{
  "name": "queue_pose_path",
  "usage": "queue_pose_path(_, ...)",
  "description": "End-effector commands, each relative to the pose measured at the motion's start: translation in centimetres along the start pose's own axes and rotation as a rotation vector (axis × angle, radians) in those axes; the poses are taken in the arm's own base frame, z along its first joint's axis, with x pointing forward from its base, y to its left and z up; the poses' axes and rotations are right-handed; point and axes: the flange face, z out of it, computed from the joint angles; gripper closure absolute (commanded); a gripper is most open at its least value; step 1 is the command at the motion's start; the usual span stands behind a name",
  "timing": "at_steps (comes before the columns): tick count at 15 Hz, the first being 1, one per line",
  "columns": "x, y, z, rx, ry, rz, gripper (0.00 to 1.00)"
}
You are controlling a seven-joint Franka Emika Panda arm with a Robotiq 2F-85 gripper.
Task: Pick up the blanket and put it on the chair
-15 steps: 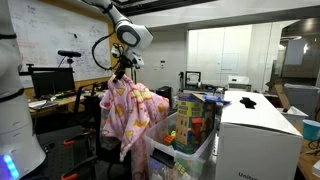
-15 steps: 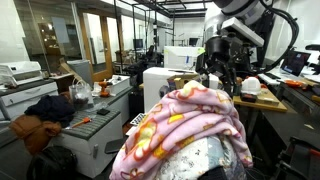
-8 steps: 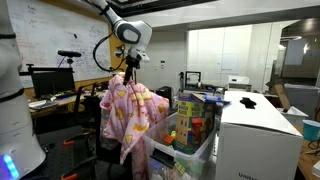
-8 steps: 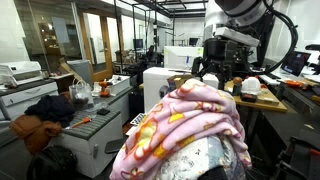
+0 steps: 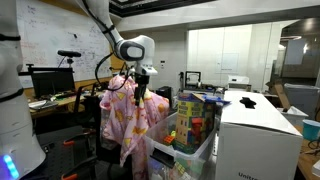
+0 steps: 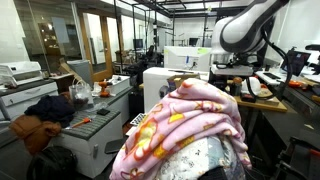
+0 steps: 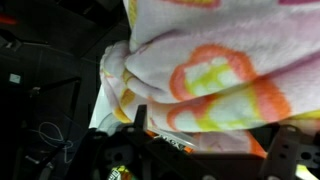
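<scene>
The pink fleece blanket (image 5: 130, 120) with yellow and white shapes hangs draped over the black chair (image 5: 100, 146), which it mostly hides. In an exterior view it fills the foreground (image 6: 190, 130). My gripper (image 5: 141, 90) hangs at the blanket's upper right side, just beside the top fold. It also shows behind the blanket in an exterior view (image 6: 228, 72). In the wrist view the blanket (image 7: 220, 50) fills the upper picture. The gripper's (image 7: 220, 128) dark fingers stand apart, open, with nothing clamped between them.
A white box-like cabinet (image 5: 255, 135) stands to the right, with a clear bin of colourful items (image 5: 190, 125) between it and the chair. A desk with a monitor (image 5: 50, 80) is behind. A table with clothes (image 6: 40, 112) and a white cabinet (image 6: 165, 85) show in an exterior view.
My gripper has left the blanket's top and moved right and down along its side. The blanket has stayed draped on the chair.
</scene>
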Motion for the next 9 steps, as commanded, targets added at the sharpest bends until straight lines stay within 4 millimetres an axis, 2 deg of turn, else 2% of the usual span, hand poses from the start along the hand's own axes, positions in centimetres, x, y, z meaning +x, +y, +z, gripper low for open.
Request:
queue_pose_path(1, 0.4, 2.1, 3.8, -0.083, 0.039, 0.175, 0.00)
queue_pose_path(3, -0.3, 3.0, 5.2, -0.110, -0.024, 0.216, 0.00)
queue_pose_path(5, -1.2, 3.4, 5.6, -0.094, -0.083, 0.214, 0.00)
queue_pose_path(9, -3.0, 2.9, 4.3, 0.038, -0.230, 0.146, 0.00)
